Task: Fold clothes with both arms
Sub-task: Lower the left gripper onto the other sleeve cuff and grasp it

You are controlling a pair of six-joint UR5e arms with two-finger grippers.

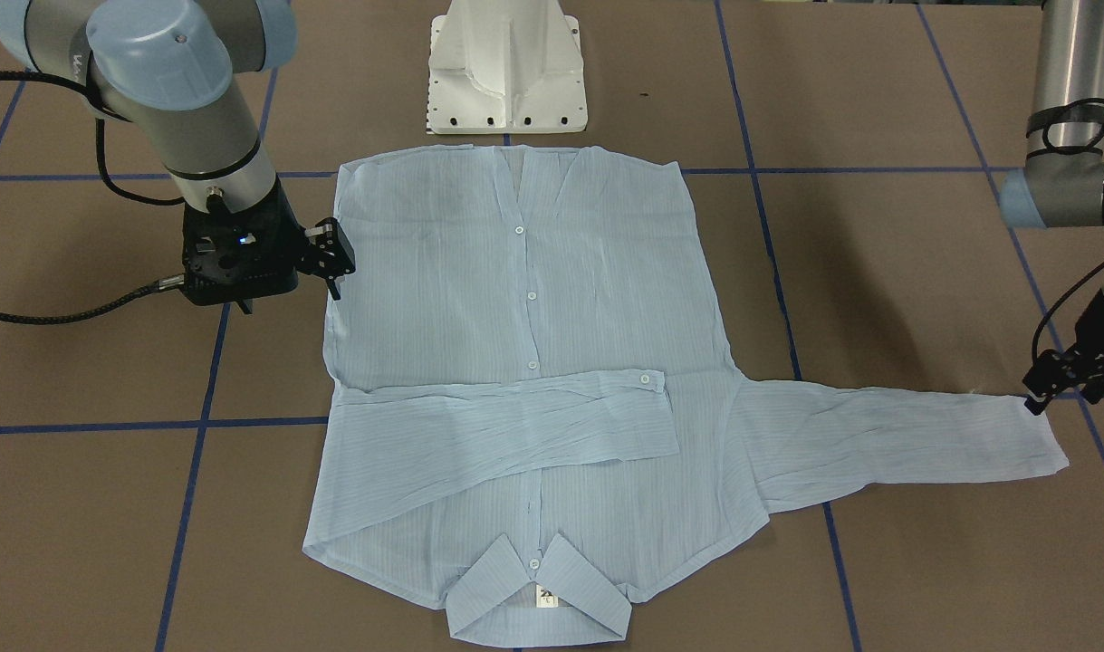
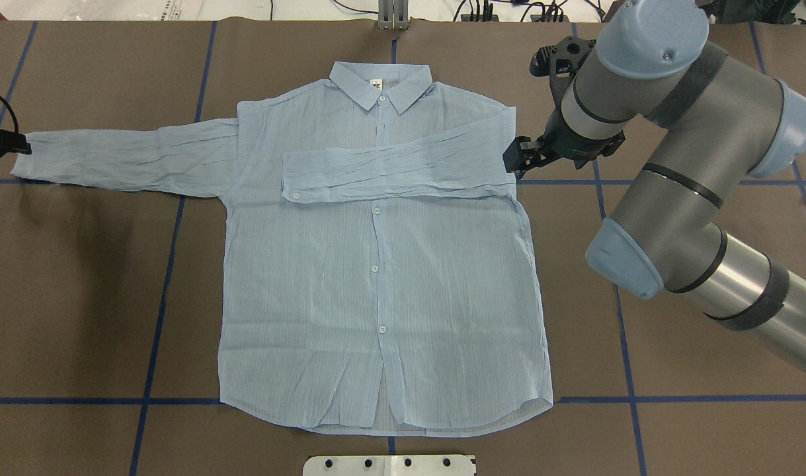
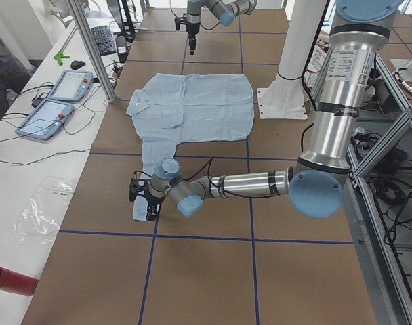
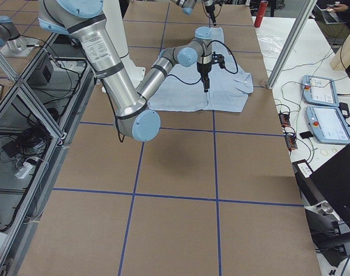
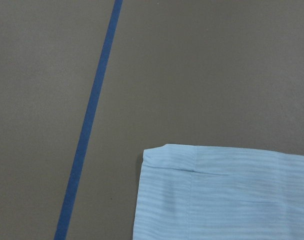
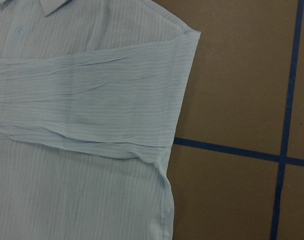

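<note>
Shirt: the pale-blue striped shirt [image 2: 376,277] lies flat on the table [image 2: 674,430], buttoned front up. Its hem is just in front of the white pedestal base [image 1: 506,72] and its collar [image 2: 381,82] is at the end away from the base.
Neck label: a small white label [image 1: 546,596] shows inside the collar.
Folded sleeve: the sleeve [image 2: 389,173] on the base's right side is laid across the chest, with its buttoned cuff just past the button row.
Stretched sleeve: the other sleeve [image 2: 125,158] runs straight out to the base's left, wrinkled and flat on the table.
Left gripper: the left gripper [image 1: 1041,394] is far out to the base's left, at the corner of the stretched sleeve's cuff. The left wrist view shows only the cuff and bare table. The fingers are apart, but I cannot tell whether they touch the cloth.
Right gripper: the right gripper [image 2: 516,158] is forward and to the right of the base, at the shirt's side edge by the sleeve fold. Its fingers are wide open.
In the way: the right arm [image 2: 674,165] blocks the table to the right of the shirt in the overhead view. The left arm [image 3: 246,183] crosses the table in the left side view.
Around: blue tape lines [image 2: 158,317] grid the table. Beyond the far edge from the base, a white bench holds two teach pendants [image 3: 57,98], a keyboard [image 3: 103,39] and a red cylinder [image 3: 9,281].
</note>
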